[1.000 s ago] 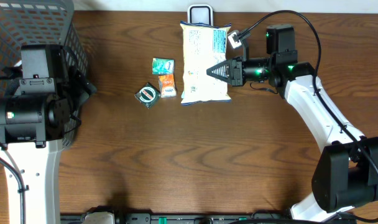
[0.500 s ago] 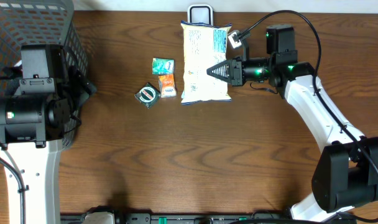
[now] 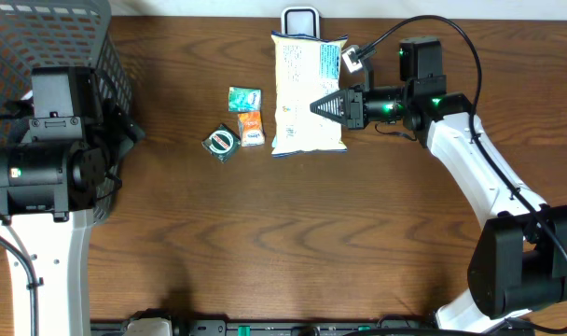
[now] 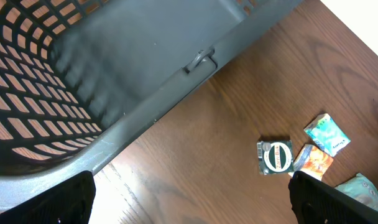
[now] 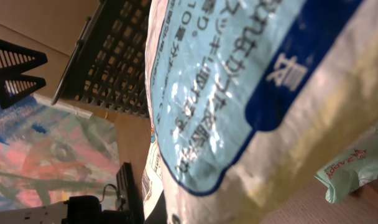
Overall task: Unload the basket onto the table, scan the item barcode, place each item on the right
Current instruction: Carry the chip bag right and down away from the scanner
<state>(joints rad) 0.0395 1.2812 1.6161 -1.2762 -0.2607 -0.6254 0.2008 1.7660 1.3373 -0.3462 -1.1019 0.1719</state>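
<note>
Glossy, crinkled pale-blue-and-cream plastic snack bag (image 3: pixel 307 93) is held up above the far centre of the wooden table (image 3: pixel 311 243). Right gripper (image 3: pixel 317 106) closed, tips on bag's middle. Left gripper (image 4: pixel 192 200) wide open, empty, beside grey mesh basket (image 4: pixel 145 56).

Japanese print on the snack bag (image 5: pixel 239 93), skewed beyond reading, round label on dark packet (image 4: pixel 275 156) too small

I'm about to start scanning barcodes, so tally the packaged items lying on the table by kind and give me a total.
Large snack bag: 0 (held above the table)
Small packets: 4 (teal packet, orange packet, dark green packet, pale green packet)
Total: 4
</note>
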